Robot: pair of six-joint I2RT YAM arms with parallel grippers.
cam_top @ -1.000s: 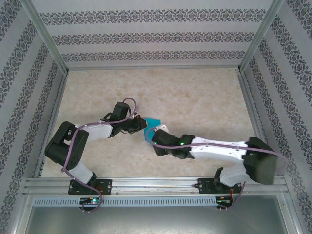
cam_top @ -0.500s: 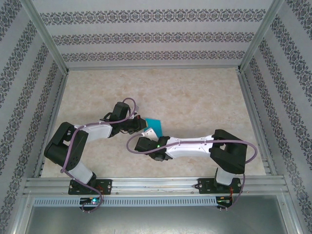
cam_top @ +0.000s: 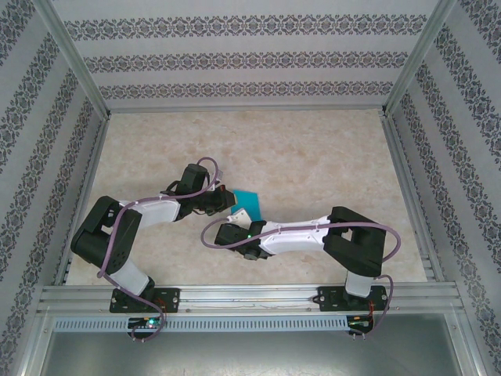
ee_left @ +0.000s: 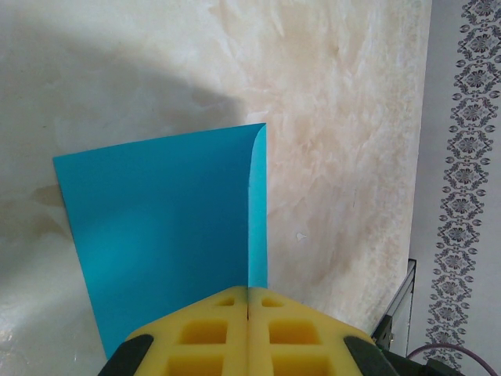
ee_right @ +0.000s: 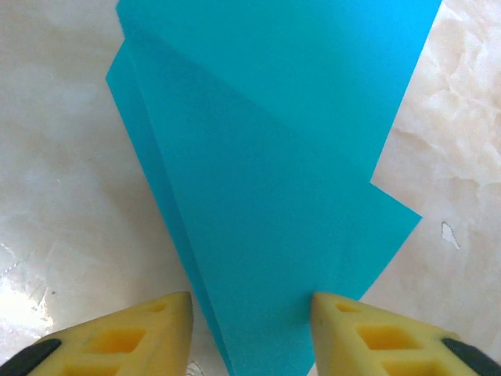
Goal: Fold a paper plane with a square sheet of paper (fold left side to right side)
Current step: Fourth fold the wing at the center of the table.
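Paper (ee_left: 164,235), clamped by the left claw (ee_left: 248,329) likely for steadiness, has its tip straddled by the parted right claw (ee_right: 249,313).

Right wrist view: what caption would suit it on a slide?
The right hand, yellow fingers apart, straddles the narrow end of a folded blue paper on the marbled table.

From above, the wrists (cam_top: 227,211) cover only part of your paper plane (cam_top: 249,200). The left hand (ee_left: 248,301) hides its near edge; at the right hand (ee_right: 250,307) its narrow end runs off frame.
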